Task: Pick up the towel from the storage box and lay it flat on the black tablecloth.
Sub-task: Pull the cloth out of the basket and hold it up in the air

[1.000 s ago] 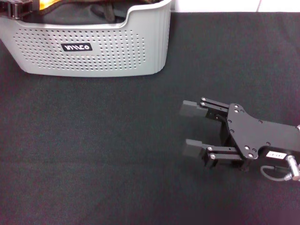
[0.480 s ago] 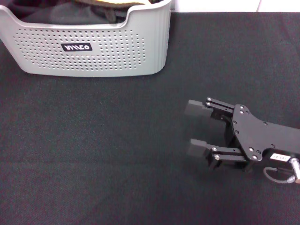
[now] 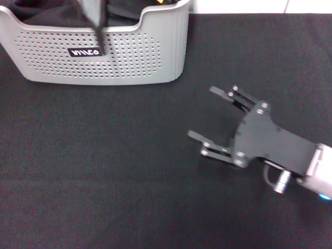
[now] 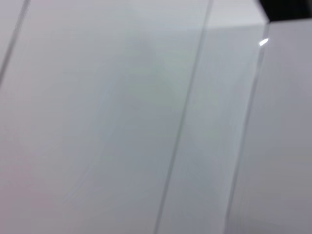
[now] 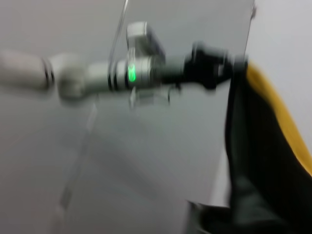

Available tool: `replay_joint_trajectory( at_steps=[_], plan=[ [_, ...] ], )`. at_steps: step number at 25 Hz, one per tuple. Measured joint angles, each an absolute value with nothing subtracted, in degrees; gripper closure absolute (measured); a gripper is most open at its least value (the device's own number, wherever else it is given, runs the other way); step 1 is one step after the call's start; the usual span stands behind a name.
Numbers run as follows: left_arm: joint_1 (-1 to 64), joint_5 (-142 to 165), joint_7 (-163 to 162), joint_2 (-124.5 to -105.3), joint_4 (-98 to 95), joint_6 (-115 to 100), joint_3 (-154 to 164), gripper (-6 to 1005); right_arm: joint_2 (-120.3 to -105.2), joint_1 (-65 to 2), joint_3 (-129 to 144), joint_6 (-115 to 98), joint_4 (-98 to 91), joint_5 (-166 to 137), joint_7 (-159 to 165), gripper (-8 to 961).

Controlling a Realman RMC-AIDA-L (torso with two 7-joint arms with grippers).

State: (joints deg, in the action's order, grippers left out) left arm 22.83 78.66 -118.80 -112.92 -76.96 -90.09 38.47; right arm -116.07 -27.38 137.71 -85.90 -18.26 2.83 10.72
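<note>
The light grey storage box point(image 3: 135, 57) stands at the far left on the black tablecloth point(image 3: 104, 161). A grey-green strip of the towel point(image 3: 94, 14) with a black hem hangs down over the box's front wall, from above the frame. In the right wrist view my left gripper point(image 5: 229, 66) is raised and holds the top of the hanging towel point(image 5: 256, 161), whose yellow-orange reverse shows along one edge. My right gripper point(image 3: 204, 113) is open and empty, tilted, above the cloth to the right of the box.
The box has a small black label point(image 3: 85, 52) on its front wall. A white surface lies beyond the cloth's far edge point(image 3: 238, 6). The left wrist view shows only pale wall panels point(image 4: 146, 122).
The towel has been lifted, and a strip of it now hangs over the box's front wall. My right gripper has turned, tilted and shifted slightly toward the box.
</note>
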Motion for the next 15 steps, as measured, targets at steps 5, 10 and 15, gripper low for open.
replay_joint_trajectory(
  at_steps=[5, 10, 15],
  plan=[
    [23.3, 73.7, -120.1, -113.19, -77.1, -91.9, 38.9, 953, -116.16, -21.5, 134.5, -66.0, -34.1, 4.9, -13.9, 160],
    [23.4, 69.5, -120.9, -113.48, -77.5, -93.5, 39.2, 954, -116.18, -19.7, 137.7, -63.0, -40.7, 15.9, -34.8, 159],
    [23.4, 68.7, -121.5, -113.62, -77.5, -94.1, 39.2, 954, -116.19, -21.2, 140.4, -64.9, -41.3, 21.8, -42.0, 160]
  ],
)
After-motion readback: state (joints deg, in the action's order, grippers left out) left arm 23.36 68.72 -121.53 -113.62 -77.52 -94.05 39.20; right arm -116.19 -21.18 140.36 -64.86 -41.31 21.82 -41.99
